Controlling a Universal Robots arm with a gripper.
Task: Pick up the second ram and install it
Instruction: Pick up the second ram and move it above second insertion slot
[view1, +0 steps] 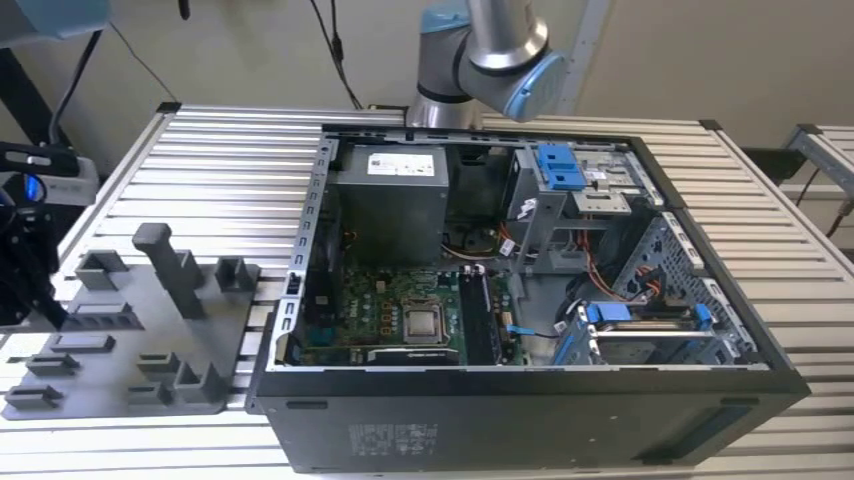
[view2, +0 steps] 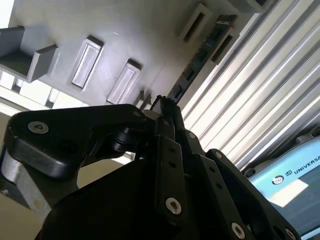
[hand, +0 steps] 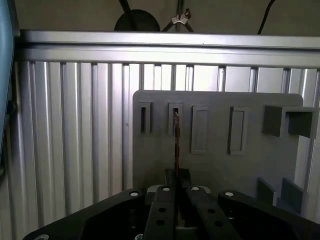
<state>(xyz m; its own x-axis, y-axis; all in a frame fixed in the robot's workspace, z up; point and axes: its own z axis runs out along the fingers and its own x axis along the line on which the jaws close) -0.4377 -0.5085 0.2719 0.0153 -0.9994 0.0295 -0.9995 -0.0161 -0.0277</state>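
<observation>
In the exterior view the slatted table (view1: 214, 150) carries an open computer case (view1: 534, 420) with a green motherboard (view1: 387, 310) inside. A grey tray (view1: 120, 330) with upright posts lies at the exterior view's left. The case's wall stands just beside the tray's near edge. Bare slats run from the tray to the table's far edge. Dark wrist hardware (view1: 24, 250) hangs at the picture's left border, over the tray's outer end.

In the first wrist view the tray (hand: 250, 170) lies flat on the slats, with open table on one side of it and the table's edge rail (hand: 150, 45) beyond. A row of raised slots crosses the tray. The second ram (hand: 176, 140) shows edge-on as a thin dark line with a brownish tint. It is held above the tray and runs straight back to the end effector (hand: 175, 177). The end effector's fingers are drawn narrow and pinched on the stick's near end, one on each flat face.

In the second wrist view the stick (view2: 196, 61) appears as a long, dark, flat strip with blocky chips along it. It lies close to the tray's border, where the bright slats begin. Its far end reaches out over the raised slot blocks, and its near end sits between the closed tips of the end effector (view2: 162, 104). The black finger links crowd the foreground.
</observation>
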